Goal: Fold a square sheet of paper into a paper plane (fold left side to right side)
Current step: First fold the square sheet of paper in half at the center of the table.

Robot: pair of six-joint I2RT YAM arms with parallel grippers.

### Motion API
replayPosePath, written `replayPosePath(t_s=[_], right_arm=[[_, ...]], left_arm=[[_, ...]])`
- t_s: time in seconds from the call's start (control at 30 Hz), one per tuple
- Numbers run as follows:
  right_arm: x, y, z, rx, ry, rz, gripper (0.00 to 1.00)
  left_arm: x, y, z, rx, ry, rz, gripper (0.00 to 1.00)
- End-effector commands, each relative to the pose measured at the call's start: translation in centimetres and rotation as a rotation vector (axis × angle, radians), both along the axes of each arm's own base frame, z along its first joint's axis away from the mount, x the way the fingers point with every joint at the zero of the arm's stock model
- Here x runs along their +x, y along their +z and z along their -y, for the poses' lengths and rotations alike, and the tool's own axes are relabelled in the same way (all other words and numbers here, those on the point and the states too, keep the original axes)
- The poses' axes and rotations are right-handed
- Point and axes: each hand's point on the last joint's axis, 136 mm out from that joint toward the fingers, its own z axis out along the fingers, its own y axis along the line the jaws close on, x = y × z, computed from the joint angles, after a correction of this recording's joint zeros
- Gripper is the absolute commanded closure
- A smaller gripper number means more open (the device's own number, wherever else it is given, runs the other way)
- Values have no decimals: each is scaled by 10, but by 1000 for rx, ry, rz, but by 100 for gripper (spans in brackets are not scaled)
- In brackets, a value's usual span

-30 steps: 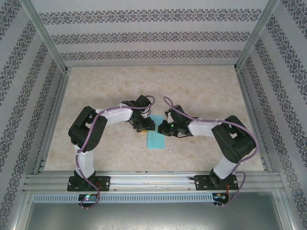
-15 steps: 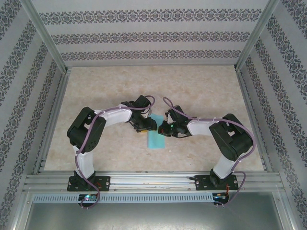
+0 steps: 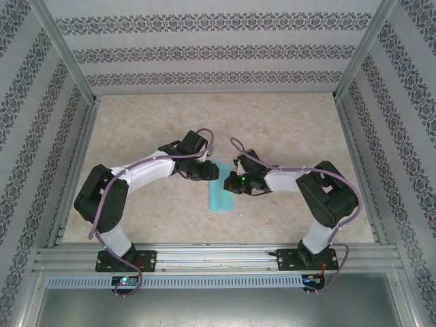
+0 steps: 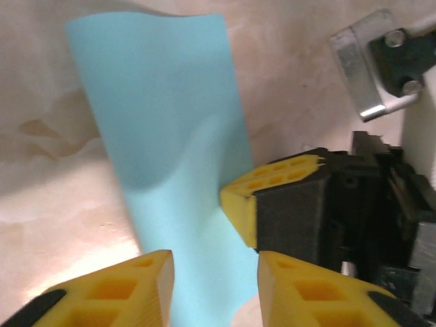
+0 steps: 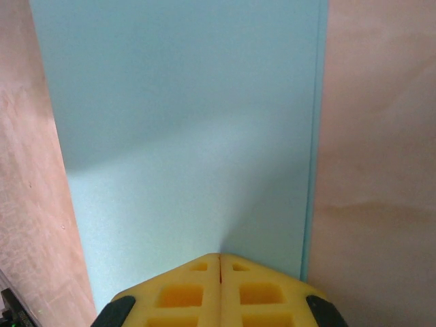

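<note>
The paper [image 3: 219, 197] lies on the table [image 3: 286, 122] under the right fingers [image 5: 178, 294].

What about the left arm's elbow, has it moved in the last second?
Yes. The left arm's elbow swung outward, closer to the left side rail.

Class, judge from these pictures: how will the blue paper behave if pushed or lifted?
Probably floppy: the blue paper lies wavy. Looks thin, so likely light and apt to slide on the smooth table. May crease easily: a doubled edge shows.

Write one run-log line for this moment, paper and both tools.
paper: folded strip | left tool: open above paper | right tool: shut, touching paper
</note>
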Motion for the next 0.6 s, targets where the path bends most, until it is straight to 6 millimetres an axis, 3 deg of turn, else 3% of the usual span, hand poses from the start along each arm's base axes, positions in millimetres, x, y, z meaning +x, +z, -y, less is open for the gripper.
replayPosePath(t_s=[0.0, 0.1, 0.2, 0.57], right_arm=[[-32, -46, 32, -193, -7, -130, 100], [-32, -46, 32, -194, -5, -128, 100], [-32, -46, 33, -204, -3, -130, 100], [-37, -49, 42, -254, 8, -144, 100]], left_arm=[[-7, -9, 15, -101, -59, -42, 72], [-10, -17, 26, -155, -88, -82, 82], [-9, -30, 28, -153, -92, -101, 85], [-12, -71, 6, -59, -45, -134, 88]])
